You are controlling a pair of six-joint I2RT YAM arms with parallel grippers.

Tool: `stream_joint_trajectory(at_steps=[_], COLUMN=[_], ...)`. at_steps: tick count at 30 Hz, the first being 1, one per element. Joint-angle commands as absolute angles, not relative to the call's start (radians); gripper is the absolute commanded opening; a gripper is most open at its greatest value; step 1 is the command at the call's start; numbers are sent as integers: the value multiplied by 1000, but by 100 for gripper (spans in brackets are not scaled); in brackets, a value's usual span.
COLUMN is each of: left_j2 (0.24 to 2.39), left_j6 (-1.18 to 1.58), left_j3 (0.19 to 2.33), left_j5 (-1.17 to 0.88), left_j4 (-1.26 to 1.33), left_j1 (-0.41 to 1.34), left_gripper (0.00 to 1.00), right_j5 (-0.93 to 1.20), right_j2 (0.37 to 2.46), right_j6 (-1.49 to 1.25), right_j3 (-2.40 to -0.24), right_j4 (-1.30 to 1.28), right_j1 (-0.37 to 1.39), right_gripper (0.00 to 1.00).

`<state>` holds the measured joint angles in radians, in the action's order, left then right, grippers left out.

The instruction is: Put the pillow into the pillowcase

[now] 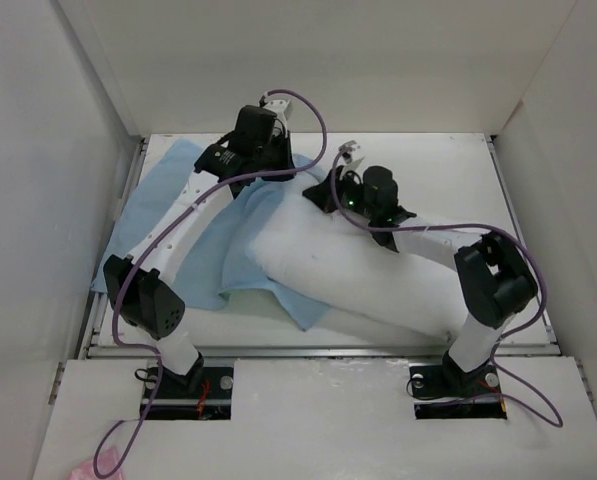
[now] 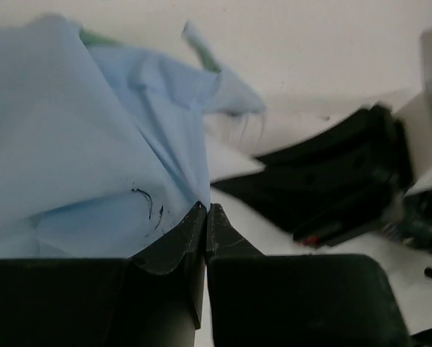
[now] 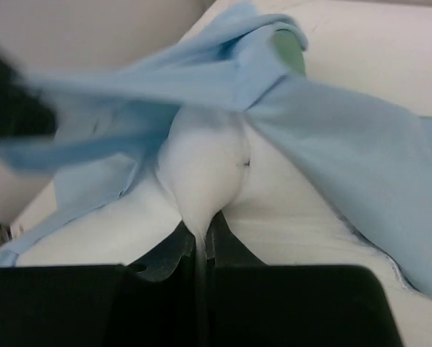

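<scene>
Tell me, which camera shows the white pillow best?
Top external: the pillow lies almost whole, partly covered by the pillowcase. Right wrist shows only a pinched corner; left wrist mostly blue cloth.

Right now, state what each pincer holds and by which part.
Left pincer: thin light-blue cloth pillowcase, by its edge. Right pincer: plump white pillow, by a corner.

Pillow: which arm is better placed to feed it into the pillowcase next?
Right. The right gripper is shut on a corner of the pillow, with the pillowcase draped just ahead of it. The left gripper pinches only blue cloth.
</scene>
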<state>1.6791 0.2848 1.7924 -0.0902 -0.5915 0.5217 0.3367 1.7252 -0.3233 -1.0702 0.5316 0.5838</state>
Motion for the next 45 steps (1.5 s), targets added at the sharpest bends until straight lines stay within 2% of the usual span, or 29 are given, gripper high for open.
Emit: stream_joint_trajectory(at_steps=[1,4,8,13,16,20,23,25,28,31,33,34,35,36,37,39,45], left_j2=[1603,1594,1664,1741,1773,1876,1957,1968,1956,1927,1914,1914,1901,1884,1869,1829,1623], left_j6=[314,302,267,255,255,300,386,416,402,345,321,321,321,321,321,321,371], left_j3=[1712,1687,1759,1887,1933,2069,2156,2157,2138,2149,2149,2149,2149,2149,2108,2042,1789], left_j5=[-175,-201,-290,-423,-413,-301,-239,-351,-402,-339,-350,-350,-287,-247,-207,-135,110], left_j4=[-466,-466,-456,-433,-411,-446,-459,-427,-387,-403,-416,-440,-458,-475,-489,-500,-489], left_j1=[543,577,638,696,696,626,516,482,485,531,541,541,541,541,529,516,471], left_gripper=[0,0,0,0,0,0,0,0,0,0,0,6,21,44,97,100,100], right_j5=[379,309,238,114,168,373,335,278,224,230,332,375,406,425,425,359,189], right_j2=[1753,1773,1845,1959,1989,1976,1912,1878,1887,1949,1989,2017,2017,2017,1981,1925,1697], right_j6=[-603,-614,-614,-614,-614,-614,-580,-569,-590,-661,-722,-751,-802,-814,-815,-802,-573], right_j3=[-1087,-1144,-1308,-1371,-1371,-1313,-1160,-1115,-1163,-1248,-1311,-1324,-1324,-1296,-1267,-1211,-1111], right_j4=[859,832,726,628,655,774,851,922,917,964,998,1011,1025,1025,1025,962,552], right_j1=[482,471,471,471,471,500,538,548,548,525,491,477,465,444,434,408,374], right_gripper=[0,0,0,0,0,0,0,0,0,0,8,13,18,35,47,73,77])
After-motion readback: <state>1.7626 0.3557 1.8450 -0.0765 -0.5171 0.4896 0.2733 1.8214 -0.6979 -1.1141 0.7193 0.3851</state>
